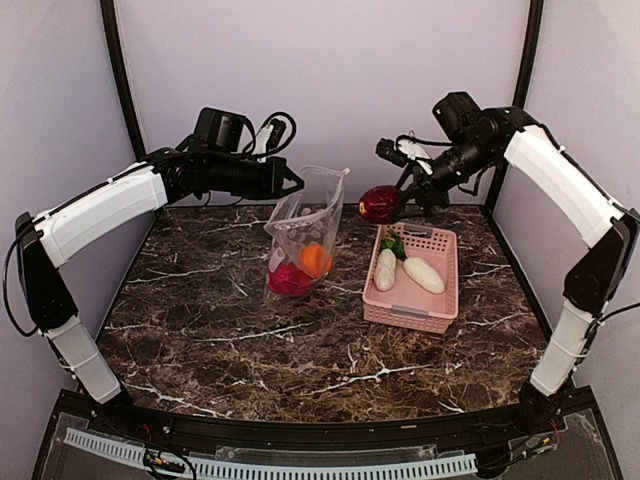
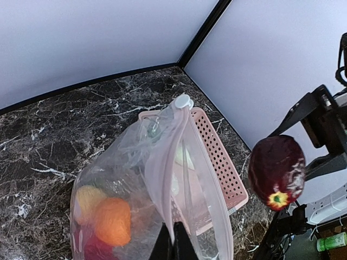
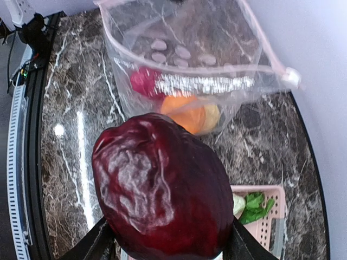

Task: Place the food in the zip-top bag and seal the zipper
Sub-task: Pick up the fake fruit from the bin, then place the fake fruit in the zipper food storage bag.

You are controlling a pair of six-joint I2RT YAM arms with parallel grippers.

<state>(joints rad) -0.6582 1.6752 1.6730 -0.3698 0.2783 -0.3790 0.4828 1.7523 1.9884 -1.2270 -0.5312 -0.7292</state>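
My left gripper [image 1: 293, 183] is shut on the top edge of the clear zip-top bag [image 1: 300, 232], which hangs upright with its mouth open. Along the mouth runs the zipper [image 2: 157, 173], ending in a white slider [image 2: 183, 101]. An orange [image 1: 315, 260], a red apple [image 1: 288, 280] and a yellow fruit [image 2: 87, 197] lie inside the bag. My right gripper [image 1: 392, 203] is shut on the dark red piece [image 3: 162, 189] and holds it in the air to the right of the bag's mouth. Two white oblong pieces [image 1: 386, 268] and a green leafy piece [image 1: 393, 243] lie in the basket.
The pink slotted basket [image 1: 440, 300] stands on the marble table just right of the bag, below my right gripper. Grey walls close in the back and both sides. A black rail runs along the table's near edge.
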